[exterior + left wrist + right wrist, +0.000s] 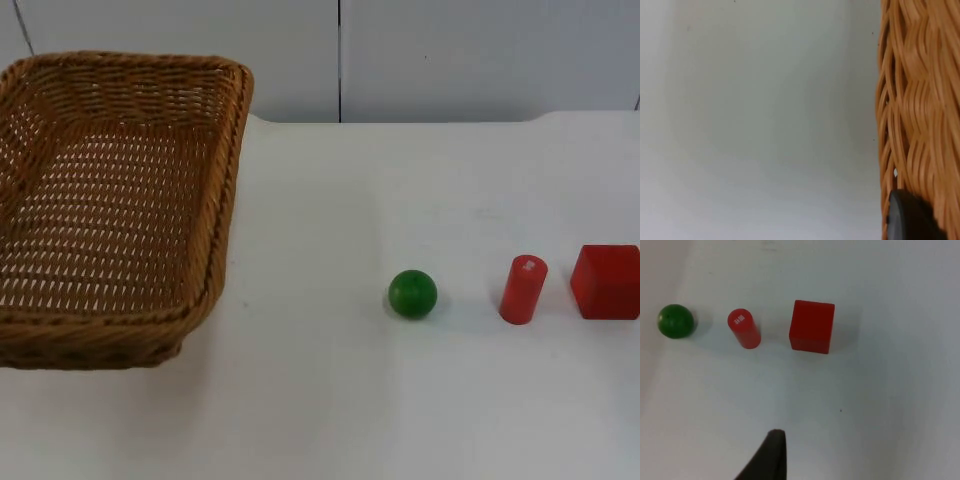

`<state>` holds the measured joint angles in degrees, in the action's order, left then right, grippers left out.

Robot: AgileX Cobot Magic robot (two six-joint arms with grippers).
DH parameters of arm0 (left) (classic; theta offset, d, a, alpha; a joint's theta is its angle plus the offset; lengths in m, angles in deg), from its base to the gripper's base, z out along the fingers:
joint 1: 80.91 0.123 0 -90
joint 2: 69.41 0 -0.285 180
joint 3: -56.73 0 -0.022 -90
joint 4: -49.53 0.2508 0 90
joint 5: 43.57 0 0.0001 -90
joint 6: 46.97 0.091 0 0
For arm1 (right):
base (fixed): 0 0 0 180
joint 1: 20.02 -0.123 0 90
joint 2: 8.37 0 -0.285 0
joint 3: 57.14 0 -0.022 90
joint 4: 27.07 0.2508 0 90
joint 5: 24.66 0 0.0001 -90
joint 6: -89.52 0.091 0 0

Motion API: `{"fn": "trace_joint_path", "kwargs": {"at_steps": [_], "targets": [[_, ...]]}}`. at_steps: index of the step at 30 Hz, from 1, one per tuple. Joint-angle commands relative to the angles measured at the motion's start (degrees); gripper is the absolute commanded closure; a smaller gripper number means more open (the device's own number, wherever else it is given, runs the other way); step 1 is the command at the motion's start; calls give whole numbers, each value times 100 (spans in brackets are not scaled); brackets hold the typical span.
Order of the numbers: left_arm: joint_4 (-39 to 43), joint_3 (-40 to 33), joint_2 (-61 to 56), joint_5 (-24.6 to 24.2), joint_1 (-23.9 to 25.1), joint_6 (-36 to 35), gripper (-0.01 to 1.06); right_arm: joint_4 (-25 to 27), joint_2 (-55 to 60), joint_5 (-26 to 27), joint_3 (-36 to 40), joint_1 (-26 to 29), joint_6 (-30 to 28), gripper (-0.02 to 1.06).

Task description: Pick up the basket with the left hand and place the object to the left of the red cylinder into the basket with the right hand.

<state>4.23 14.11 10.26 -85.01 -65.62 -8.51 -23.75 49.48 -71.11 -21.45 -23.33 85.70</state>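
The woven wicker basket (110, 200) takes up the left of the top view, with a thin shadow under its near right corner. In the left wrist view its woven wall (920, 100) is very close, and my left gripper (910, 220) is shut on it at the rim. A green ball (412, 294) lies left of the upright red cylinder (523, 289). The right wrist view has the ball (675, 321), the cylinder (743, 328) and a red cube (812, 326) in a row. My right gripper (772, 460) hangs above bare table, well short of them.
The red cube (607, 281) sits right of the cylinder, near the edge of the top view. The white table (330, 400) ends at the grey partition wall (450, 55) behind. Bare table lies between basket and ball.
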Motion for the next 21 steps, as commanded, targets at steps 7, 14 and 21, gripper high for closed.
{"fn": "trace_joint_path", "kwargs": {"at_steps": [7,14,21], "targets": [[-199,-6,-66,22,14,26,105,158,7,86,-5,31,-406,-1],[-212,-6,-55,20,14,26,105,876,495,79,-221,-123,-1225,-1],[-223,-6,-55,20,14,26,105,733,2232,91,-1357,-1371,-1577,3]]}}
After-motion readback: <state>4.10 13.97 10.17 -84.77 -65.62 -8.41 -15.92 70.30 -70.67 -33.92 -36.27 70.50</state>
